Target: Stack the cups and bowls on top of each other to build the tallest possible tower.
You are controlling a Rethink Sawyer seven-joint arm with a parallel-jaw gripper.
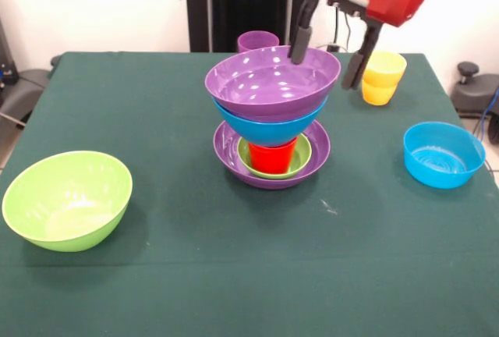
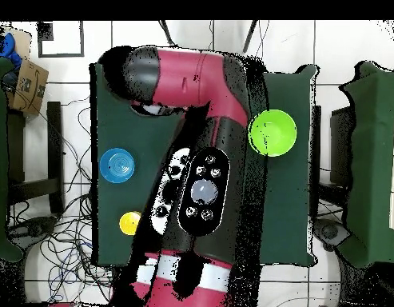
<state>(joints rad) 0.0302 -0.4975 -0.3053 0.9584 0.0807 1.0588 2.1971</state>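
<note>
The tower (image 1: pixel 272 122) stands mid-table in the front view: a large purple bowl (image 1: pixel 231 152) as base, a small green bowl (image 1: pixel 304 156), a red cup (image 1: pixel 272 157), a large blue bowl (image 1: pixel 273 128) and a large purple bowl (image 1: pixel 269 83) on top. My gripper (image 1: pixel 327 58) is open just above the top bowl's far right rim, one finger over the bowl and one outside it. A purple cup (image 1: pixel 257 40) stands behind the tower. Two stacked yellow cups (image 1: pixel 383 76) (image 2: pixel 130 223) stand at the right. In the overhead view the arm hides the tower.
A large lime green bowl (image 1: pixel 68 199) (image 2: pixel 272 133) sits at the front left. A small blue bowl (image 1: pixel 443 154) (image 2: pixel 118 165) sits at the right. The green table (image 1: pixel 156 274) ends close behind the cups, by the black pedestal (image 1: pixel 214 5).
</note>
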